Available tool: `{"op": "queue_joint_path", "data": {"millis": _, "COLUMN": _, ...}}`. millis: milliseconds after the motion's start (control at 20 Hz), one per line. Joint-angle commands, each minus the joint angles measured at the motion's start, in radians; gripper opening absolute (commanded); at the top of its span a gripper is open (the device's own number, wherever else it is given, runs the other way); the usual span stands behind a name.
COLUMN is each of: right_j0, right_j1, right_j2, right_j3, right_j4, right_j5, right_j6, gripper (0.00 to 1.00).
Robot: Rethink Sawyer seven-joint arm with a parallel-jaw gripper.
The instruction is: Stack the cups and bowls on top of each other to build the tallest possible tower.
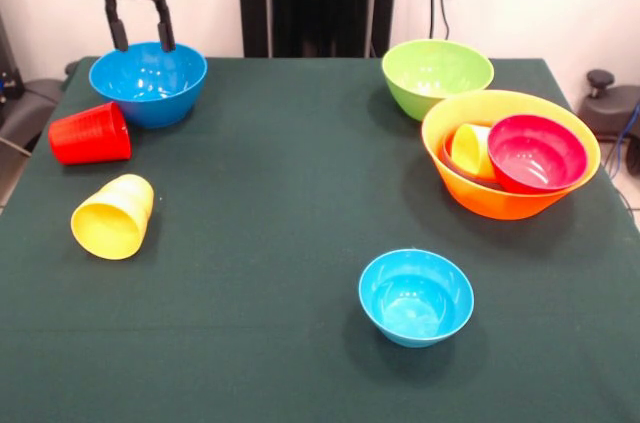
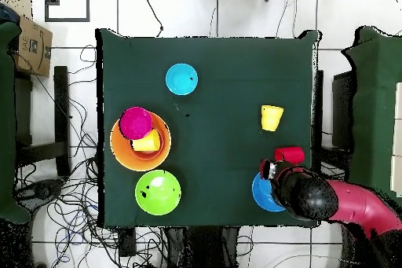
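Gripper: the gripper [image 1: 140,35] hangs over the near rim of the blue bowl [image 1: 148,83], jaws apart and empty, one finger either side of the rim line as far as I can tell.
Blue bowl: upright at the desk's [image 1: 290,203] ten o'clock corner in the front view, nothing in it.
Cups: the red cup [image 1: 90,133] lies on its side just beside the blue bowl, at its seven o'clock; the yellow cup [image 1: 112,216] lies tipped over a little nearer, mouth towards me.
Tower so far: the large orange bowl [image 1: 510,148] at three o'clock holds a crimson bowl [image 1: 536,153] and another yellow cup [image 1: 470,150], both leaning.
Others: lime green bowl [image 1: 437,76] just behind it, at about its eleven o'clock; light-blue bowl [image 1: 416,296] alone at five o'clock.
Step in hand: looks like taking the blue bowl by its rim.
Doing it well: come straight down so the rim sits well between the jaws, close firmly since glossy plastic may slip, lift level, and steer clear of the red cup.
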Motion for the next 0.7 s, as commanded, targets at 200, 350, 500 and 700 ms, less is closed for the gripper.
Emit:
{"op": "queue_joint_path", "data": {"millis": 200, "right_j0": 0.088, "right_j1": 0.013, "right_j2": -0.066, "right_j3": -0.065, "right_j4": -0.066, "right_j5": 0.215, "right_j6": -0.059, "gripper": 1.0}}
{"op": "queue_joint_path", "data": {"millis": 350, "right_j0": 0.105, "right_j1": 0.054, "right_j2": -0.088, "right_j3": -0.067, "right_j4": -0.098, "right_j5": 0.168, "right_j6": -0.02, "gripper": 1.0}}
{"op": "queue_joint_path", "data": {"millis": 500, "right_j0": 0.135, "right_j1": 0.091, "right_j2": -0.118, "right_j3": -0.061, "right_j4": -0.118, "right_j5": 0.106, "right_j6": 0.031, "gripper": 1.0}}
{"op": "queue_joint_path", "data": {"millis": 700, "right_j0": 0.182, "right_j1": 0.128, "right_j2": -0.16, "right_j3": -0.057, "right_j4": -0.134, "right_j5": 0.042, "right_j6": 0.086, "gripper": 1.0}}
